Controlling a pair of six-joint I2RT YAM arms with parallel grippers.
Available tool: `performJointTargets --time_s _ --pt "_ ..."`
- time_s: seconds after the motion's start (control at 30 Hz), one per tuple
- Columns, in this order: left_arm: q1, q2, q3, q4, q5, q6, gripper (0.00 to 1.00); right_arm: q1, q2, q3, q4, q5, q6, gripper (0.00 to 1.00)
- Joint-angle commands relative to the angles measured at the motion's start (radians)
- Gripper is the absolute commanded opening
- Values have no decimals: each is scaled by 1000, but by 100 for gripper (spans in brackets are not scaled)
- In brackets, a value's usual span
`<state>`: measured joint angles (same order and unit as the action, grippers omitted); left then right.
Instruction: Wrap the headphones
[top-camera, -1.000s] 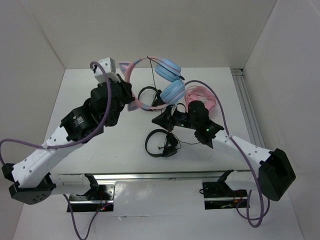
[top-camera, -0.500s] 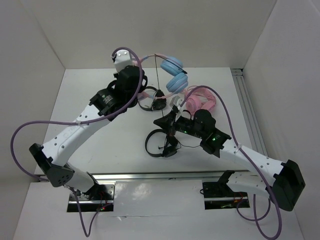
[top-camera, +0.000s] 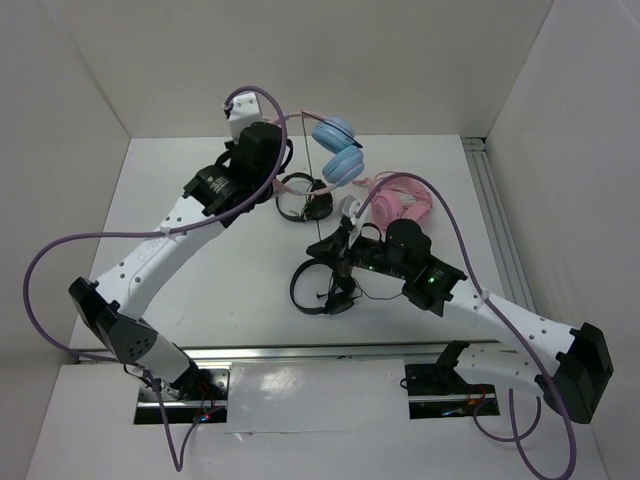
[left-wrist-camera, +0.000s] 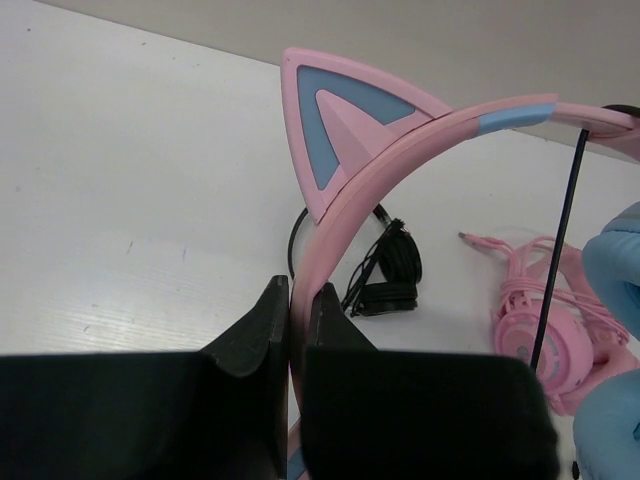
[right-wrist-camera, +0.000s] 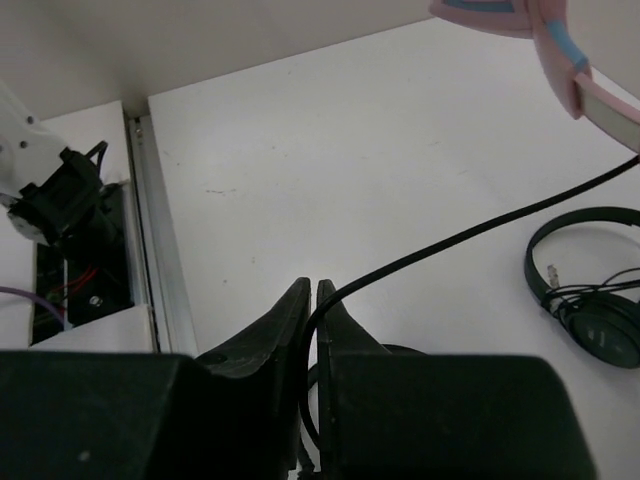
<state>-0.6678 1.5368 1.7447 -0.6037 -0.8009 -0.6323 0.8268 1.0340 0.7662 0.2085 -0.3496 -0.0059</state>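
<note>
Headphones (top-camera: 335, 133) aloft: left jaws clenched on headband (left-wrist-camera: 355, 195), right jaws pinching cable (right-wrist-camera: 480, 232). Keep cable taut; lay turns around headband.

Both arms share one build: white shell links joined by black motor housings. The left arm (top-camera: 150, 255) ends at its near end in a chunky black base joint (top-camera: 112, 335), and the right arm (top-camera: 505, 322) has the same. A purple cable (top-camera: 27, 285) hangs loose off the left arm, and another runs along the right. A small green light (top-camera: 432, 280) glows on the right arm's black housing. The left gripper (left-wrist-camera: 297, 295) and right gripper (right-wrist-camera: 311, 290) have matte black, wedge-tipped fingers on blocky black bodies. A round mark on the left arm's far housing (top-camera: 213, 186) may be a label, too small to read.
</note>
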Motion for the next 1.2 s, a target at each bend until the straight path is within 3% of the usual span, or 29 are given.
performJointTargets --time_s 0.0,0.17,0.33,0.5,0.6,0.67,0.77,0.9,1.03,1.17 --pt "60 11 13 174 -132 -90 0 43 -52 47 1 -201 9 13" --pt "69 29 3 174 -132 -99 0 52 -86 62 48 -235 40 16" --pt "89 63 22 151 -132 -99 0 72 -117 128 -41 -246 29 17" --pt "99 72 -2 142 -132 -80 0 94 -135 240 -208 -131 -57 2" --pt "118 104 -11 119 -117 -46 0 94 -103 345 -377 -57 -126 1" --pt "143 114 -2 52 -39 -46 0 94 -56 410 -534 39 -164 0" --pt "191 123 -36 51 172 90 0 103 59 579 -766 190 -210 0" --pt "191 144 -36 -51 203 189 0 138 178 757 -940 412 -236 0" --pt "169 186 -53 -123 144 229 0 178 201 860 -949 723 -270 0" --pt "123 186 -85 -169 195 287 0 202 192 814 -827 1002 -338 0"
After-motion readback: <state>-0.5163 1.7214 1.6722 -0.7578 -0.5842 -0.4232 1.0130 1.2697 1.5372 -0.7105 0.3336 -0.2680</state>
